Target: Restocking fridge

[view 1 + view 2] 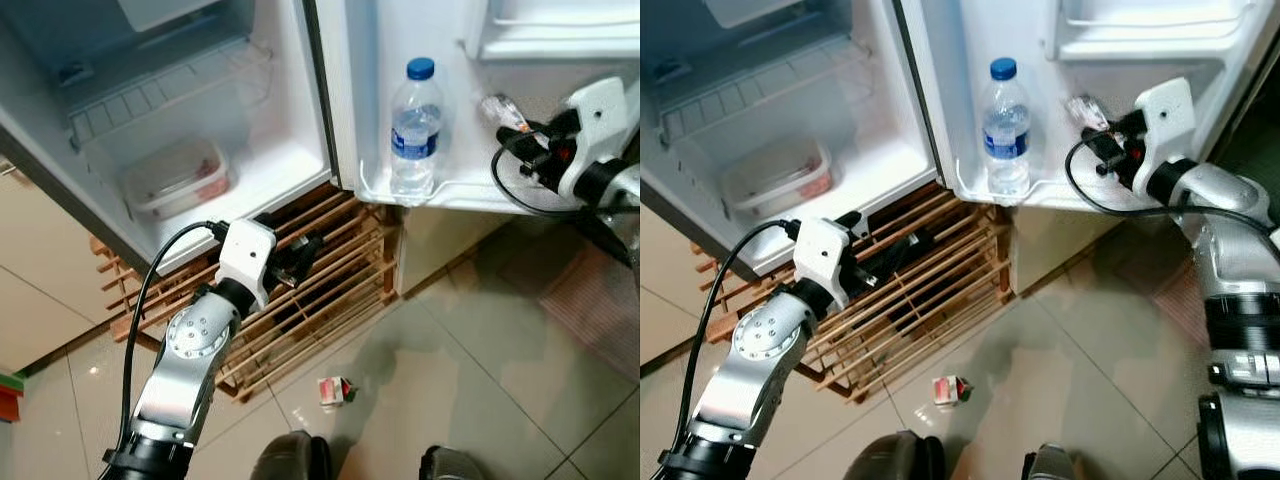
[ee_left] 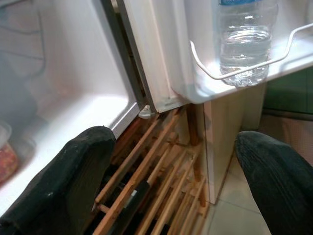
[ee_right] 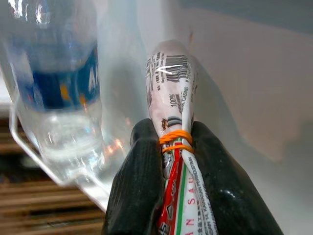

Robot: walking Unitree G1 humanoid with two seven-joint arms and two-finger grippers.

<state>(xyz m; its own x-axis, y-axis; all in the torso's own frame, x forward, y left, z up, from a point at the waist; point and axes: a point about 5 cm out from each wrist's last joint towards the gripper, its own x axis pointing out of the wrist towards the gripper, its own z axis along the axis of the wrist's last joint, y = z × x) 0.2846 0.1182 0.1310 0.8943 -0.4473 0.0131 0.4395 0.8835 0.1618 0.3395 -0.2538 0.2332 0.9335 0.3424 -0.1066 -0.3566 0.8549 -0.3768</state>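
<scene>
The fridge stands open, and a clear water bottle (image 1: pixel 415 130) with a blue cap stands upright in the door shelf (image 1: pixel 470 198). My right gripper (image 1: pixel 525 140) is shut on a pack of sausages (image 3: pixel 171 93) bound with orange rubber bands. It holds the pack over the door shelf, to the right of the bottle and close to the door's inner wall. My left gripper (image 1: pixel 300 255) is open and holds nothing. It hovers low over the wooden slatted rack (image 1: pixel 325 295), just below the front edge of the fridge floor.
A lidded plastic food container (image 1: pixel 178 178) lies on the fridge floor under a wire shelf (image 1: pixel 150 95). A small red and white carton (image 1: pixel 335 390) lies on the tiled floor near my feet (image 1: pixel 290 458). A second door shelf (image 1: pixel 1140 45) sits above the right gripper.
</scene>
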